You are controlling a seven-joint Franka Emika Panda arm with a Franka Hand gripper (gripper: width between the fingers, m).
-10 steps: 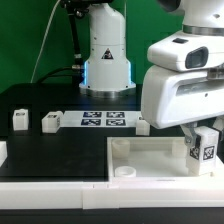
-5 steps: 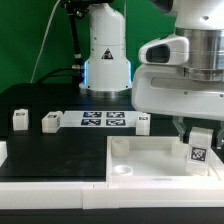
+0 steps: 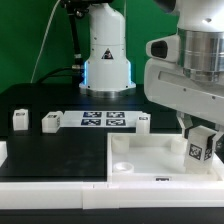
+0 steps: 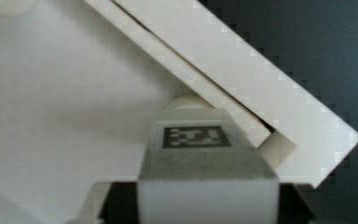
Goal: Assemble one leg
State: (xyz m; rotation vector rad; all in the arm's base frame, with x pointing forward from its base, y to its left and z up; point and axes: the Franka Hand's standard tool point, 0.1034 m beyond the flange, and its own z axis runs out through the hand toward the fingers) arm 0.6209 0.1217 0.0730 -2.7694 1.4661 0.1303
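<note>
My gripper [image 3: 198, 130] is shut on a leg [image 3: 199, 146], a small white post with a black-and-white tag on its side. It holds the leg upright over the near corner of the large white tabletop [image 3: 150, 158] at the exterior view's right. In the wrist view the leg [image 4: 197, 150] sits between the dark fingers [image 4: 119, 203], its tag facing the camera, close to the tabletop's raised corner rim [image 4: 229, 75]. A round socket [image 3: 123, 168] shows at the tabletop's near corner at the exterior view's left.
The marker board [image 3: 104, 120] lies behind the tabletop. Three more loose white legs stand on the black table: two at the exterior view's left [image 3: 19, 119] [image 3: 50, 122], one beside the marker board [image 3: 143, 123]. The robot base [image 3: 106, 50] stands at the back.
The gripper with the leg has turned in place.
</note>
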